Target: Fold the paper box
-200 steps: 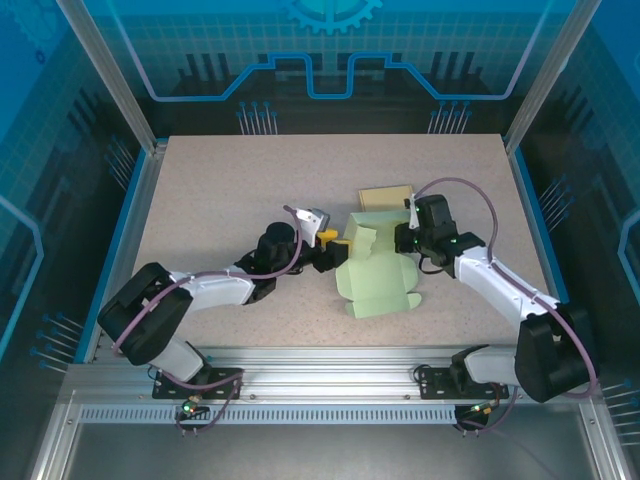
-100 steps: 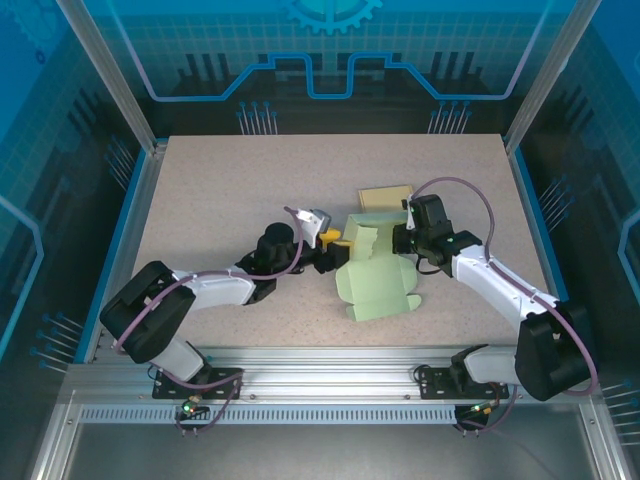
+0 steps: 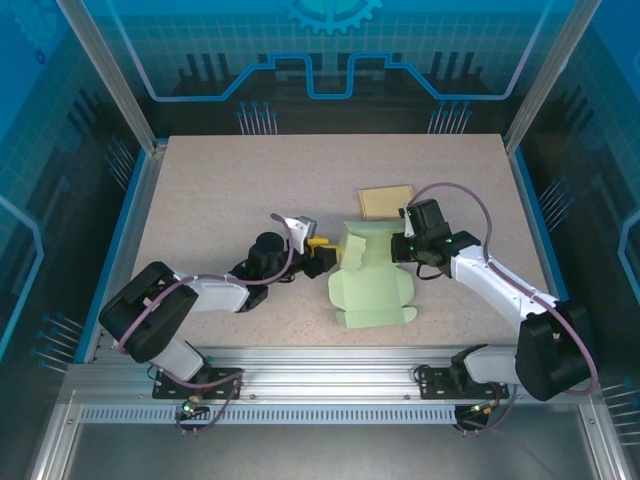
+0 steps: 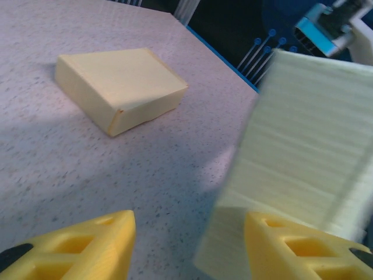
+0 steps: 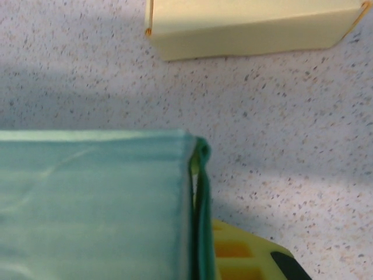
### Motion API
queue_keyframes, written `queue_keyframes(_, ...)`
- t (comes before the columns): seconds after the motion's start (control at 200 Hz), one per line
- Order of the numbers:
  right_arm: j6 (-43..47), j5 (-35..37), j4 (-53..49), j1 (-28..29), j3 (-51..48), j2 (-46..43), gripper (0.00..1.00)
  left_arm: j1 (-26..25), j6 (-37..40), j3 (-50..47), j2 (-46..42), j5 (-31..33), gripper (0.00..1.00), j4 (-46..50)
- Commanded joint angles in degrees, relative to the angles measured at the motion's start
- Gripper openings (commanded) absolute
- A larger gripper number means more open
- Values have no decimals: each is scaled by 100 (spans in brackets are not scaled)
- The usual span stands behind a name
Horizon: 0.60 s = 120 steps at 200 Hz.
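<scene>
The green paper box [image 3: 372, 285] lies mostly flat on the table, with its far panel raised between the two arms. My right gripper [image 3: 402, 247] is shut on the right end of that raised panel. In the right wrist view the doubled green edge [image 5: 200, 198] is pinched against a yellow finger [image 5: 242, 254]. My left gripper [image 3: 322, 252] is at the box's left edge, jaws apart. In the left wrist view the upright green panel [image 4: 309, 146] stands by the right finger [image 4: 297, 245], its lower corner in the gap, while the left finger [image 4: 76, 248] is clear of it.
A folded yellow box [image 3: 386, 200] lies flat on the table just beyond the green one, also seen as a yellow box [image 4: 119, 87] in the left wrist view and a yellow box [image 5: 250, 26] in the right wrist view. Speckled tabletop [image 3: 220, 190] stretches to the left and back.
The green box has slid a little left and toward the near edge, lying flatter. The left gripper drew back slightly left and its jaws narrowed somewhat. The right gripper kept its grip.
</scene>
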State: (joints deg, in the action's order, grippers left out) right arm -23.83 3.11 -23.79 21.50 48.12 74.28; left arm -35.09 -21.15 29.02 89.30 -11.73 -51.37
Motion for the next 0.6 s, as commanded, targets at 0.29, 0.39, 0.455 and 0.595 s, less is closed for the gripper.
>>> queue_keyframes(0.29, -37, 74, 629, 120, -601, -110, 0, 132, -921, -245, 897, -211, 52, -1586)
queue_keyframes(0.39, 127, 331, 848, 124, -645, -70, 0, 153, -864, -299, 934, -157, 51, -1684)
queue_keyframes(0.455, 213, 473, 999, 134, -662, -43, 0, 164, -759, -316, 864, -82, 50, -1566)
queue_keyframes(0.595, 307, 747, 1260, 124, -673, 55, 0, 172, -444, -311, 639, 11, 50, -1115)
